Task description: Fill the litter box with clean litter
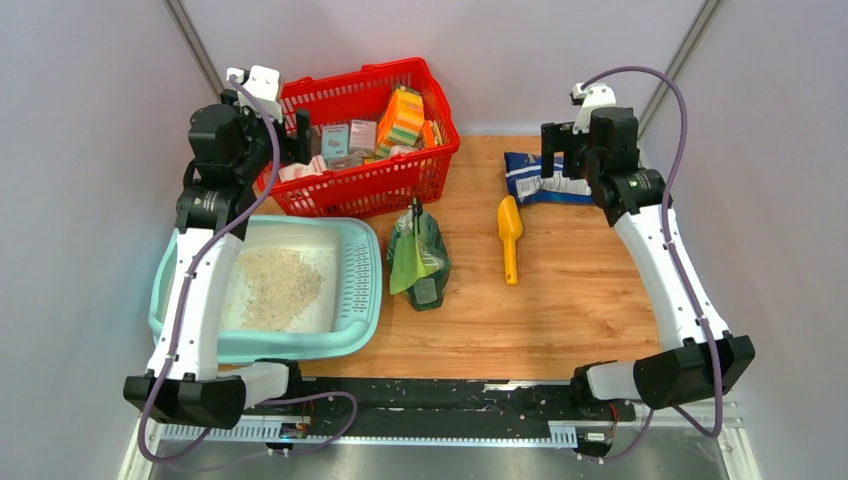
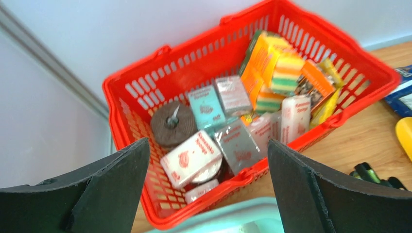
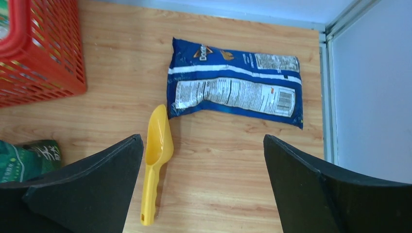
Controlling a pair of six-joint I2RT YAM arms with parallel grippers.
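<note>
Above the table (image 1: 580,300), left gripper (image 2: 208,150) and right gripper (image 3: 202,143) hang released, empty. A tilted scoop (image 1: 510,238) could spill litter (image 1: 278,285) between bag (image 1: 418,262) and box (image 1: 365,290).

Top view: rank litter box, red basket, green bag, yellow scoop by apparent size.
1. litter box and red basket: look alike. The left arm hides part of the box and the basket stands taller, so no ranking.
2. green bag
3. yellow scoop
</note>
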